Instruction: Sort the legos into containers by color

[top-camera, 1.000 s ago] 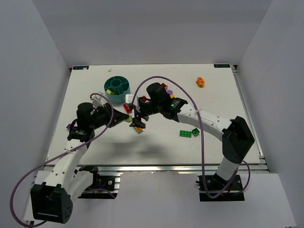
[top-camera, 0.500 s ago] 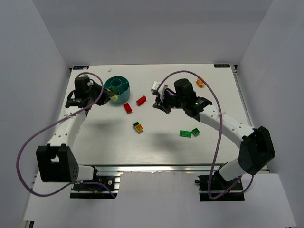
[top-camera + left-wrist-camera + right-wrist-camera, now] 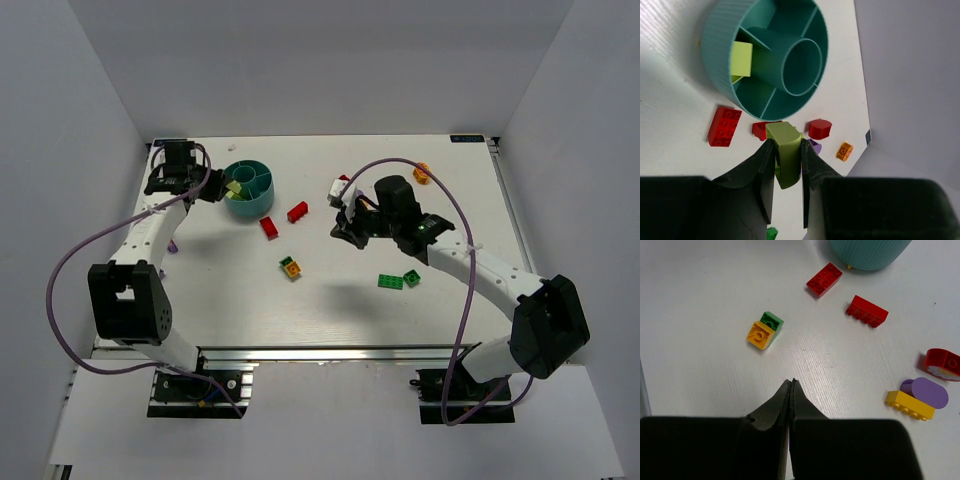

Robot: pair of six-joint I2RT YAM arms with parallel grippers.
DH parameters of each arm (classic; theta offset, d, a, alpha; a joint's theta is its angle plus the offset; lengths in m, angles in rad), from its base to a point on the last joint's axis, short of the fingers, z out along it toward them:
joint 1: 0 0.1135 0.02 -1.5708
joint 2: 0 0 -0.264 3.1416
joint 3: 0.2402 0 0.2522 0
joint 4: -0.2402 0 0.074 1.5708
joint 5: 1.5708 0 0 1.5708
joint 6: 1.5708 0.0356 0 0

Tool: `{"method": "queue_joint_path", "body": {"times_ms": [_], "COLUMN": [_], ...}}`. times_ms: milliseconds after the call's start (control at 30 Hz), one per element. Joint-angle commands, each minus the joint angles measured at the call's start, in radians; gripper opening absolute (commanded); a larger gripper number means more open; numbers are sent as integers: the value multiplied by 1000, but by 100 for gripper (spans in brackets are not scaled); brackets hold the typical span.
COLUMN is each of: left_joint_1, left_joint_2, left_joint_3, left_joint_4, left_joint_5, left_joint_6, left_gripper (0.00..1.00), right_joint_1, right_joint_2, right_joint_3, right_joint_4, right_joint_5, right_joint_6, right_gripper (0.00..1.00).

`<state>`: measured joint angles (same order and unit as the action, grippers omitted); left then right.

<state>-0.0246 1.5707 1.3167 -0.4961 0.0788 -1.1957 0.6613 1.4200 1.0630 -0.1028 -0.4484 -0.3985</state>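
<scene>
Since one lime lego (image 3: 741, 58) lies in a compartment of the teal cup (image 3: 715, 50), left gripper (image 3: 786, 147) clamps a second lime lego (image 3: 786, 172) beside the rim, likely to match; right gripper (image 3: 791, 385) clenched, empty.

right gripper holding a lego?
No: the right gripper is shut finger against finger in the right wrist view, with nothing between them.
</scene>
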Motion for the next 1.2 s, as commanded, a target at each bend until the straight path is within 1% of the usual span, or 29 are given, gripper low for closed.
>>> {"method": "queue_joint_path", "body": {"times_ms": [0, 67, 333, 800, 1167], "left_joint_1": [-6, -11, -26, -38, -38], "left_joint_2": [21, 37, 86, 140, 167], "left_joint_3": [27, 32, 36, 29, 49], "left_joint_4": [-41, -50, 1, 57, 54], "left_joint_5": [-57, -65, -50, -43, -65], "left_joint_6": [-97, -113, -156, -157, -185], "left_gripper": [0, 0, 0, 0, 0], "right_joint_1": [-9, -12, -12, -19, -20], "right_joint_2": [-26, -24, -18, -13, -13], "right_joint_3": [-5, -5, -9, -17, -18], "right_joint_4": [34, 35, 34, 32, 28], "right_joint_5": [-21, -21, -26, -36, -49], "right_joint_6": [18, 20, 20, 23, 23], "right_gripper": [0, 0, 0, 0, 0]}}
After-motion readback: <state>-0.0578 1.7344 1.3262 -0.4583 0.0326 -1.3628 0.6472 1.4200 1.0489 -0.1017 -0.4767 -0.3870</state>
